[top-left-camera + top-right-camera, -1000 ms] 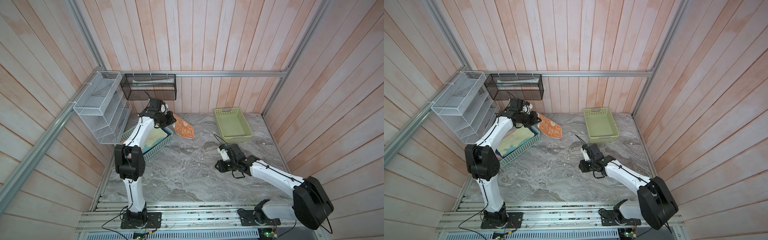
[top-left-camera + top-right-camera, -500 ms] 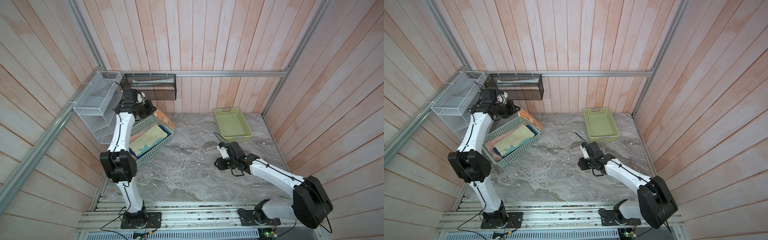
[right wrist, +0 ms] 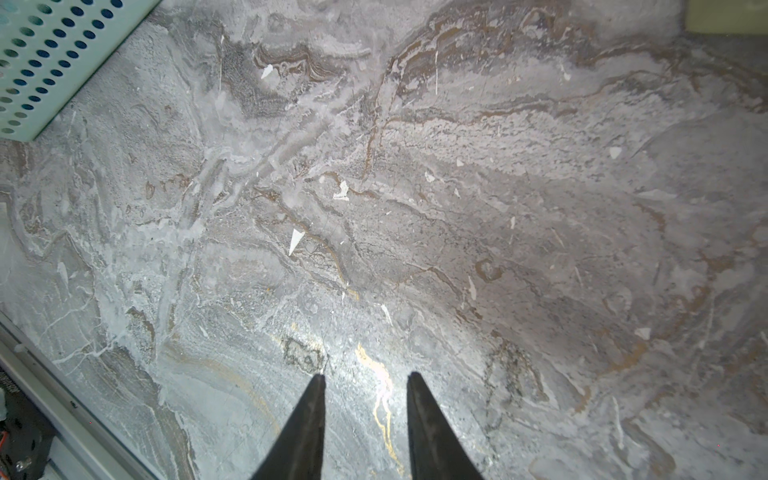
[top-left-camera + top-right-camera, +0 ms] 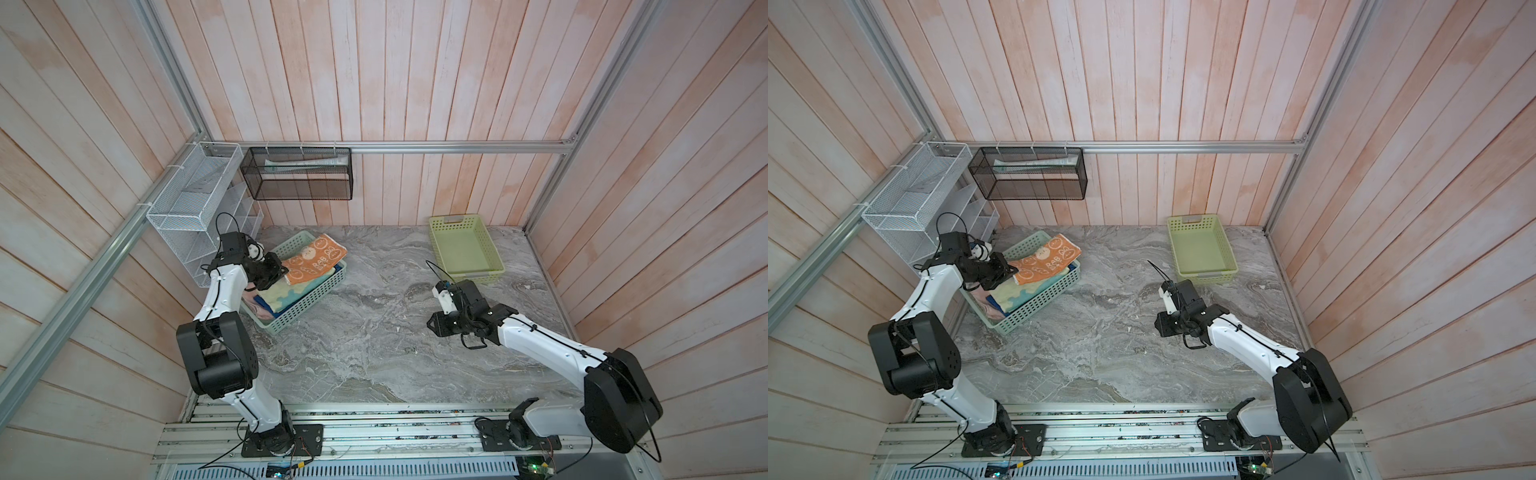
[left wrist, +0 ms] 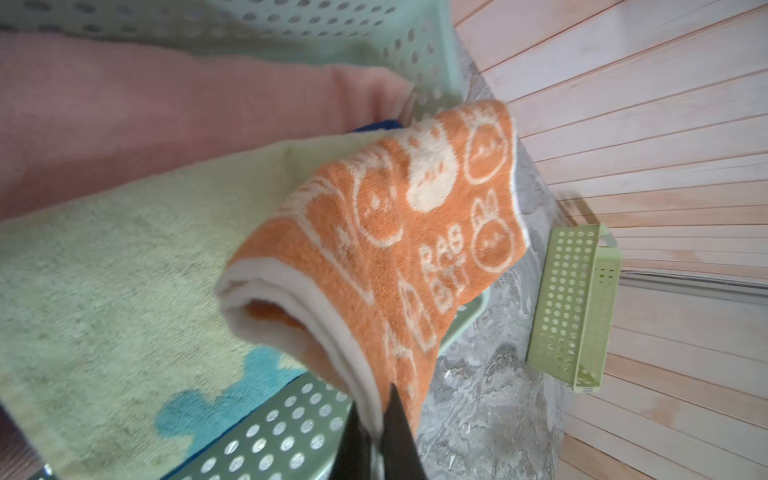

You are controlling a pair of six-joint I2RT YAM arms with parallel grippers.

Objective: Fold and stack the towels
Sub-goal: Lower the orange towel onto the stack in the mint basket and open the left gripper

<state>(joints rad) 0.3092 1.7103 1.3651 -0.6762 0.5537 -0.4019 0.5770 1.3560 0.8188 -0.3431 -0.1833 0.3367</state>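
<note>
Four towels (image 4: 286,293): lying in the basket (image 4: 309,305), seemingly folded.
Left fingers (image 5: 401,436): pinching the top orange towel (image 5: 415,249), release pending.
Right fingers (image 3: 432,432): hanging half-open, empty.

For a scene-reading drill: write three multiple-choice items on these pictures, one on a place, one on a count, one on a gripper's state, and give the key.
1. Where is the orange rabbit towel?
A. inside the light green basket
B. over the teal basket, above the other towels
C. held by the right gripper

2. How many perforated plastic baskets are in view?
A. one
B. three
C. two

3. The right gripper is:
A. open and empty
B. shut on a towel
C. shut on a basket rim

Key:
1 B: the left gripper pinches its edge while it lies across the yellow whale towel in that basket.
2 C: only the teal one and the light green one show.
3 A: its jaws stand apart with nothing between them.
</note>
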